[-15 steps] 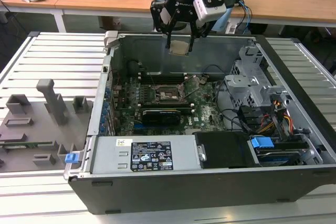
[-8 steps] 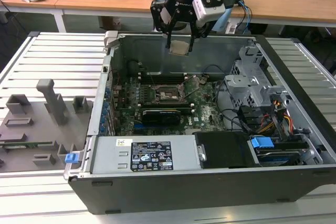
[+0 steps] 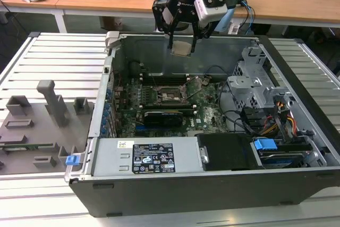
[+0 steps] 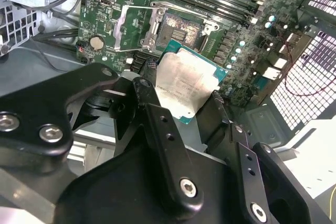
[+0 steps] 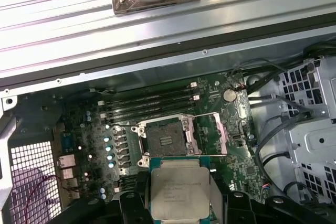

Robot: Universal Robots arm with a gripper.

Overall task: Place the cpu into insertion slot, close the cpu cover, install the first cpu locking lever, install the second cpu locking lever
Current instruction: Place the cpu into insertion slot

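Silvery-tan cpu (image 3: 181, 48) is pinched in the black gripper (image 3: 181, 42), jaws closed on two opposite edges. In the exterior view it hangs in the air over the open computer case (image 3: 212, 184), near the case's far wall and well apart from the board below. In both wrist views the cpu lies flat between the fingers (image 4: 152, 111), metal face toward the cameras, greenish rim showing round it.

The green motherboard (image 3: 204, 104) lies underneath. Its insertion slot (image 5: 164, 139) is uncovered, with the dark contact field exposed. The cpu cover (image 4: 120, 27) is swung open and stands up along one side of the slot, window visible through the silver frame. The position of the locking levers cannot be made out.

Memory slots (image 5: 147, 100) run in a row beside the socket. A long black expansion card (image 3: 164, 115) sits on the slot's near side in the exterior view. A grey fixture plate (image 3: 32, 126) lies outside the case, on the exterior view's left.
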